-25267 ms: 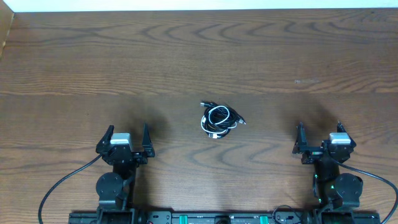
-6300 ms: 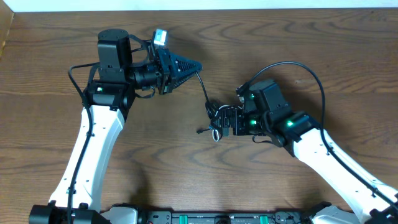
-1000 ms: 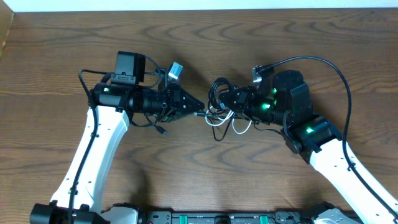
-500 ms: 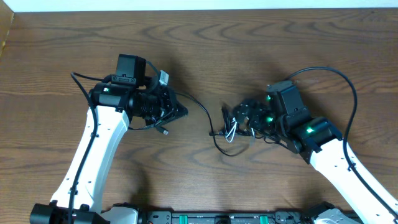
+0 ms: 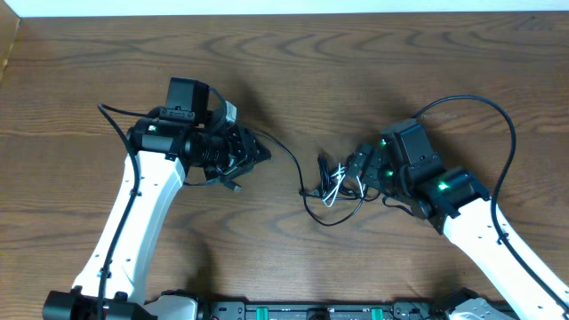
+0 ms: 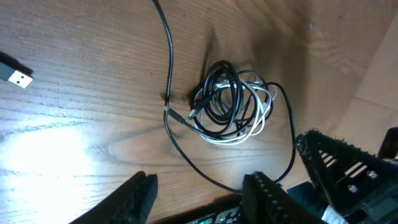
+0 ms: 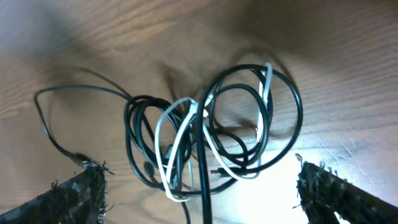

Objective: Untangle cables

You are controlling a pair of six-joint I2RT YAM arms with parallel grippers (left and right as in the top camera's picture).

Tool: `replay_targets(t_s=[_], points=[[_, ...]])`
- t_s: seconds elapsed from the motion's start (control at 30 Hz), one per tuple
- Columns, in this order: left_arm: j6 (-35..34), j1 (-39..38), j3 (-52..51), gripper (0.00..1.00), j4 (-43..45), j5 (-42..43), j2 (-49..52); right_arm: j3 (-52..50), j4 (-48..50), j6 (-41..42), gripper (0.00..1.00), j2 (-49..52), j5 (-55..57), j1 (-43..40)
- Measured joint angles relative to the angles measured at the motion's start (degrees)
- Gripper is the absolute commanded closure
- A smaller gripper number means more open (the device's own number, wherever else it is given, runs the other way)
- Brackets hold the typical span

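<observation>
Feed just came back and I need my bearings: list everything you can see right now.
cable bundle: one tangle, several black cords and one white, on the table just ahead of the right pincer
black strand: one, black, running out of the bundle toward the left pincer
plug: one, black with a silver tip, flat on the table near the left pincer
table: one, brown wood
left arm: one, white with black joints
right arm: one, white with black joints
left pincer: one, black, open, nothing between its fingers
right pincer: one, black, open wide, pointed at the bundle
</observation>
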Motion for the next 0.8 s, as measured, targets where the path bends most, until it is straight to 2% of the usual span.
replay_targets(t_s=[0.07,0.13,0.3,0.33,0.5,0.53,0.57,0.8], points=[[0.02,0.00,0.00,0.40,0.02,-0.04,0.00,-0.02,-0.76,-0.11,0.01,0.00,-0.48,0.02],[0.13,0.00,0.00,0.29,0.02,-0.22,0.00,0.00,-1.66,-0.11,0.01,0.00,-1.29,0.00],[0.00,0.00,0.00,0.22,0.02,-0.66,0.00,-0.02,-2.19,-0.11,0.01,0.00,-3.67,0.02],[0.00,0.00,0.00,0.17,0.02,-1.27,0.00,0.00,-2.34,-0.11,0.01,0.00,-4.04,0.02],[-0.02,0.00,0.00,0.14,-0.42,-7.89,0.00,0.00,-6.64,-0.13,0.01,0.00,-7.98,0.02],[0.00,0.00,0.00,0.05,-0.44,-9.44,0.00,-0.02,-7.54,-0.13,0.01,0.00,-8.52,0.00],[0.09,0.00,0.00,0.02,-0.46,-11.26,0.00,-0.02,-8.24,-0.11,0.01,0.00,-9.03,0.02],[0.00,0.00,0.00,0.01,-0.61,-17.57,0.00,-0.02,-9.51,-0.11,0.01,0.00,-10.80,0.02]])
